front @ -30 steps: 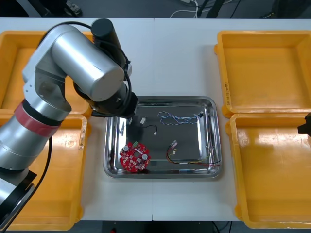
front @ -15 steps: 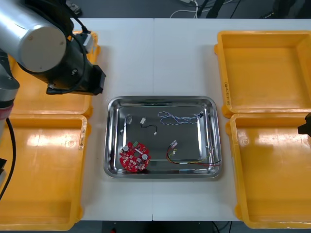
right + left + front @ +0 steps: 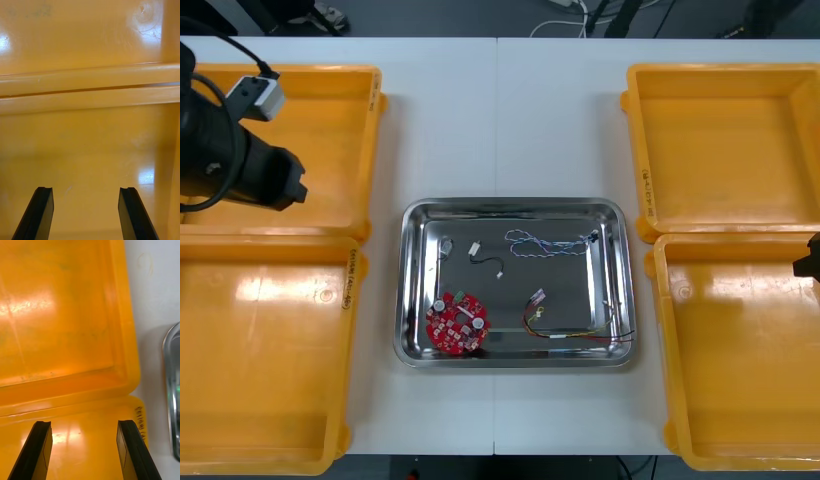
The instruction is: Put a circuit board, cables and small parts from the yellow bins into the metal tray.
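Left tool (image 3: 84, 423) first: in its wrist view the fingers stand wide apart, nothing between them, over the seam where my two left yellow bins (image 3: 123, 352) meet, with bare bench (image 3: 153, 296) beside them and the rim of the metal tray (image 3: 170, 390) just past the bins' corner. Right tool (image 3: 86, 189), in its own wrist view, is spread just as wide and holds nothing, above the rims where the two right yellow bins (image 3: 90, 80) touch; their floors look bare. In the front view my left arm hangs over the far left bin and my right arm peeks in at the right edge, both well apart from the tray, which lies between the bins and holds the circuit board (image 3: 457, 323), a blue and white cable (image 3: 545, 243), a black cable (image 3: 485, 258), a red and yellow cable (image 3: 565, 328) and what may be a small metal part (image 3: 446, 242). I judge the loading about finished: the next move calls for checking the bins for leftovers. My left arm hides part of the far left bin, the bins' outer edges are cut off, and small parts are too tiny to count.
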You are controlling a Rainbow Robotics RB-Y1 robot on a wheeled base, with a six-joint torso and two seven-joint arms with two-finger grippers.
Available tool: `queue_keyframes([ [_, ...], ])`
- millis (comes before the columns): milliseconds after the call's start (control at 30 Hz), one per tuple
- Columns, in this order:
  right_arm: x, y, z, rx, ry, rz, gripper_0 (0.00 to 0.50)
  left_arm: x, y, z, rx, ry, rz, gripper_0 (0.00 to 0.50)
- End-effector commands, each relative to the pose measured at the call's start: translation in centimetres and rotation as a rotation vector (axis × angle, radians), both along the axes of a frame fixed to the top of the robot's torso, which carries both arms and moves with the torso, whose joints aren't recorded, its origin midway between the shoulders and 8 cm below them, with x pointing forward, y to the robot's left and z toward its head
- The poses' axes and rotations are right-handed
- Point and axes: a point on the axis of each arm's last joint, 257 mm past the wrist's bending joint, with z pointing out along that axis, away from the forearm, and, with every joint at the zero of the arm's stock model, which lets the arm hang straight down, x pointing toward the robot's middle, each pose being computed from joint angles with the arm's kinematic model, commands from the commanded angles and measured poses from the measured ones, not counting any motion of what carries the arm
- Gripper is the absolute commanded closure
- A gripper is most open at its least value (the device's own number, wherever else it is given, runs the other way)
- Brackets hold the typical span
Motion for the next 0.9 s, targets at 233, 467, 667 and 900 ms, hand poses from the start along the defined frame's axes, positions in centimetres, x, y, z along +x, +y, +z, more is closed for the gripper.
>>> queue_keyframes([
  [233,0.1,-2.0,1.7,-0.037,-0.030,-0.018,0.000,-3.5,7.2,-0.6,0.076,-0.002,0.034,0.000],
  [467,0.1,-2.0,1.7,-0.037,-0.030,-0.018,0.000,-5.8,9.7,-3.0,0.077,0.055,0.065,0.000],
  [667,0.1,-2.0,1.7,-0.037,-0.030,-0.018,0.000,-6.6,10.4,-4.3,0.085,0.070,0.047,0.000],
  [900,0.1,-2.0,1.7,-0.037,-0.030,-0.018,0.000,-6.9,11.5,-4.1,0.097,0.057,0.032,0.000],
])
